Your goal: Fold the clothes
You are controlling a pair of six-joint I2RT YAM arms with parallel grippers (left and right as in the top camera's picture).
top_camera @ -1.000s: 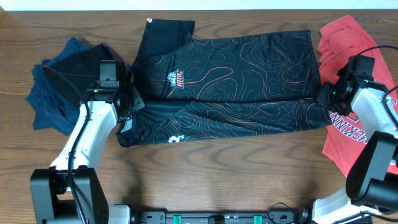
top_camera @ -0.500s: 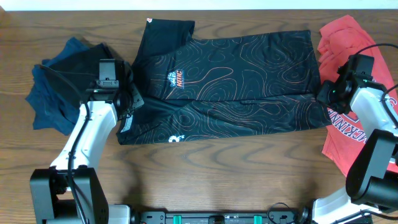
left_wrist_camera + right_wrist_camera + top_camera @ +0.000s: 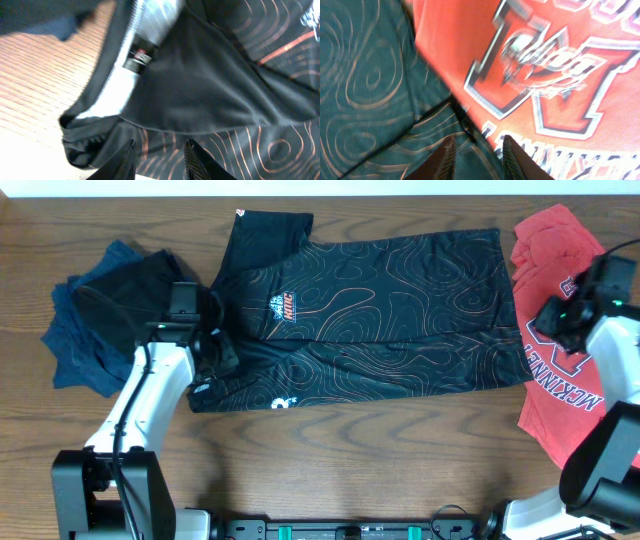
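The black jersey (image 3: pixel 380 310) with pale contour lines lies spread across the middle of the table, its near half folded up over itself. The orange-white logo (image 3: pixel 284 307) shows left of centre. My left gripper (image 3: pixel 215 352) hovers over the jersey's left end, by the collar. In the left wrist view the gripper (image 3: pixel 160 145) stands open above the patterned cloth (image 3: pixel 225 90) and the collar's grey lining (image 3: pixel 127 80), holding nothing. My right gripper (image 3: pixel 550 320) is off the jersey's right edge. In the right wrist view the gripper (image 3: pixel 478 140) is open over the seam between jersey (image 3: pixel 365 75) and red shirt (image 3: pixel 545 60).
A red T-shirt (image 3: pixel 570 380) with white lettering lies at the right, touching the jersey's right edge. A dark blue heap of clothes (image 3: pixel 100 310) sits at the left beside my left arm. Bare wooden table (image 3: pixel 350 460) runs along the front.
Both grippers have opened and let go of the jersey. The right gripper has pulled away to the right, over the red shirt. The left gripper has shifted slightly right and nearer.
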